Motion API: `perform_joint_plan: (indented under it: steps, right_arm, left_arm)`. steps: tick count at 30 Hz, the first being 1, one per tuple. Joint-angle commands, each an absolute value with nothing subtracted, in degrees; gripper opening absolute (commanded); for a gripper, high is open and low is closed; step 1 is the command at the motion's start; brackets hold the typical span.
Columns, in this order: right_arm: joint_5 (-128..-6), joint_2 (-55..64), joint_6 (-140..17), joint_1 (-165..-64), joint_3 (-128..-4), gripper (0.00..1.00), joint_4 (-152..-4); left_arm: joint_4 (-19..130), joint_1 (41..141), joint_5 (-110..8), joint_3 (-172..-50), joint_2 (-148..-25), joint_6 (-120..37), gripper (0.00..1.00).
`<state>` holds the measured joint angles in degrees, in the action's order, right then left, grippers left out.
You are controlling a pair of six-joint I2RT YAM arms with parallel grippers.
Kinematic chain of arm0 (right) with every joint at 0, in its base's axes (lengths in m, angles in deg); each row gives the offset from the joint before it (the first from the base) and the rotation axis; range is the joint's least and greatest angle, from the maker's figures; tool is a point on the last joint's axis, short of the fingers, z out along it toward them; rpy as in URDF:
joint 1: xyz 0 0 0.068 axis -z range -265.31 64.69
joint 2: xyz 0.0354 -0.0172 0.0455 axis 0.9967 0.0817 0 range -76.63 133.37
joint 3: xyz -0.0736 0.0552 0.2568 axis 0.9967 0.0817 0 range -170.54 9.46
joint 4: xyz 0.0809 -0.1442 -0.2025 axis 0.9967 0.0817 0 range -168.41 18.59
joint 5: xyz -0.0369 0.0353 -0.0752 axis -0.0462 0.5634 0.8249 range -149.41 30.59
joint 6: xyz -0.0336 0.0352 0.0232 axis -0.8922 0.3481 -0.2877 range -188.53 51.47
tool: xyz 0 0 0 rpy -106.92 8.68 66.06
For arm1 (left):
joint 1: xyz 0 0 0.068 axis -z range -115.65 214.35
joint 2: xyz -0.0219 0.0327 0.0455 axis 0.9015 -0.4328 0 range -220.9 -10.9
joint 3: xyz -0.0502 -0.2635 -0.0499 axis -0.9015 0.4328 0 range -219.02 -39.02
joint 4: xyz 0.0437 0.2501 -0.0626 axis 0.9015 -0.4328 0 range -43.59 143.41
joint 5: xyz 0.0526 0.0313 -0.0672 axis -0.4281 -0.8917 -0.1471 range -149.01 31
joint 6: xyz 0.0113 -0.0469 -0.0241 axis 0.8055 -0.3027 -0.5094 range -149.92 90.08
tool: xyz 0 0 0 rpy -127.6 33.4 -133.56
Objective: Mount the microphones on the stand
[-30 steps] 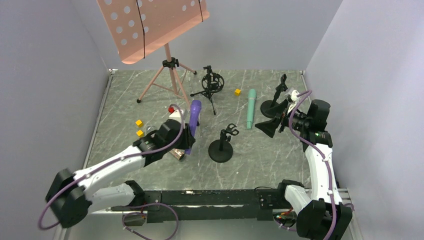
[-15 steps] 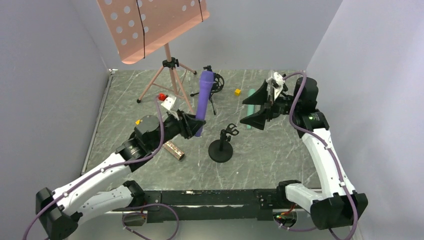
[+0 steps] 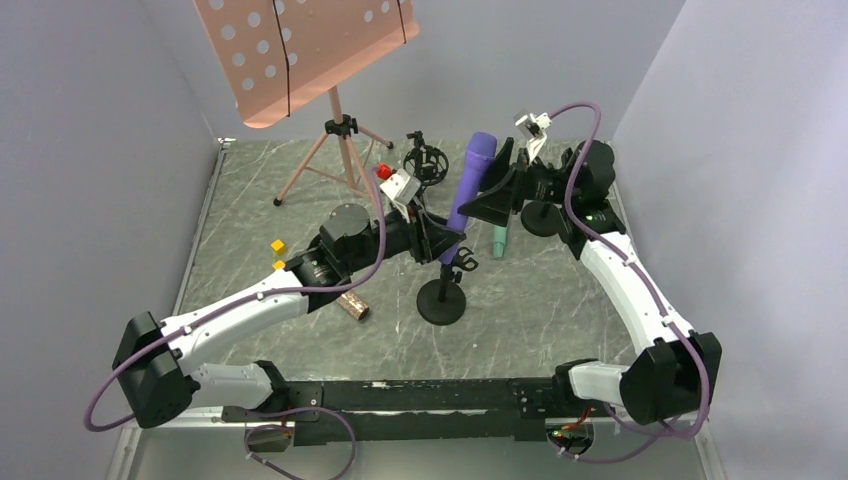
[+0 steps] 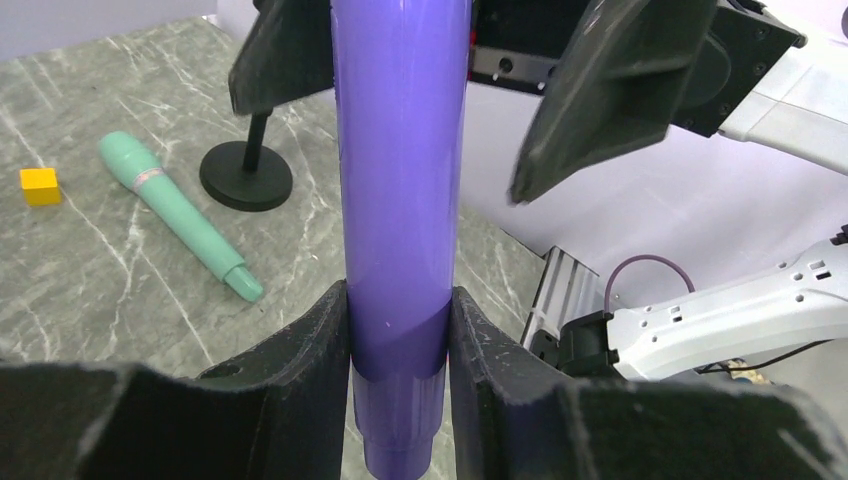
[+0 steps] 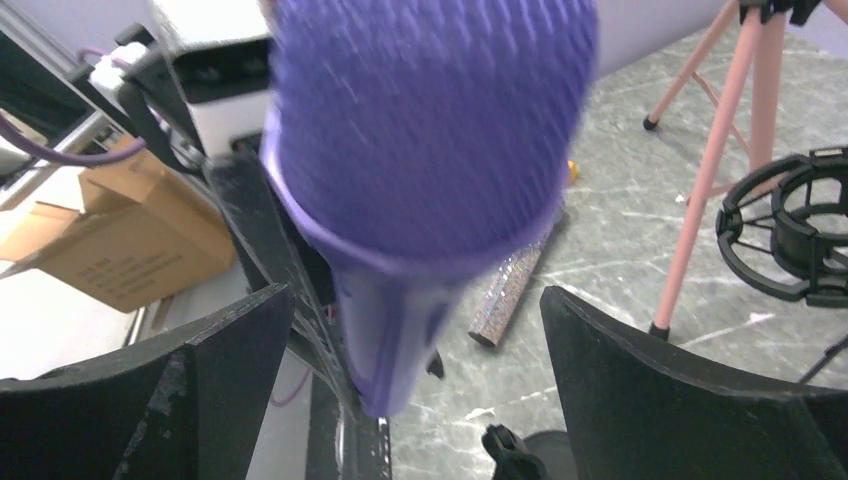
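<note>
Swung up and rightward since a second ago, the all-purple stick microphone tilts in the air above a grey marbled counter boxed in by pale walls. At rear left stands a pink perforated music stand. A glittery bronze microphone lies flat (toward the counter's front). Left jaws pinch the glossy purple shaft low down. Right jaws gape wide on either side of the shaft below its mesh head, with gaps showing. The mint-green microphone lies on the counter beyond.

Glossy purple microphone, mesh head
</note>
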<state>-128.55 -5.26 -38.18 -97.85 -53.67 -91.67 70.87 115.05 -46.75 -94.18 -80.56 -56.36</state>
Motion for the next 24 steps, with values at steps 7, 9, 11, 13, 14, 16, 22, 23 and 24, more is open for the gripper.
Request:
perform_joint_plan:
  steps: [7,9,11,13,14,16,22,23,24]
  right_arm:
    - [-128.38,-1.32,-13.45,-98.06,-53.07,0.86,-117.54]
    - [-128.68,-0.32,-11.16,-97.98,-52.48,0.78,-119.82]
    - [-128.81,-0.09,-11.98,-97.97,-52.77,0.69,-118.66]
    - [-128.89,-0.1,-13.58,-97.97,-53.37,0.57,-116.6]
    - [-128.97,-0.15,-13.87,-97.99,-53.64,0.49,-116.29]
    - [-129.4,-0.09,-13.93,-97.92,-54.18,0.32,-116.09]
    - [-131.48,-0.01,-14.46,-97.58,-56.01,0.03,-115.99]
    - [-131.83,-0.15,-14.94,-97.49,-56.23,0.02,-115.62]
    - [-132.23,-0.39,-15.66,-97.38,-56.47,0.02,-114.96]
  left_arm:
    - [77.93,115.42,-43.5,-95.99,-83.35,-58.51,0.0]
    - [77.86,115.42,-43.79,-95.58,-83.13,-58.45,0.0]
    - [77.49,115.42,-43.88,-95.45,-82.99,-58.25,0.0]
    - [77.05,115.42,-43.89,-95.49,-82.88,-58.07,0.0]
    - [76.91,115.43,-43.88,-95.44,-82.81,-57.93,0.0]
    - [76.79,115.46,-44.13,-95.25,-82.71,-57.78,0.0]
    - [74.79,115.33,-44.37,-95.37,-81.96,-57.16,0.31]
    - [73.9,115.31,-44.6,-95.25,-81.47,-56.79,0.47]
    - [72.86,115.25,-44.9,-95.0,-80.55,-56.25,0.63]
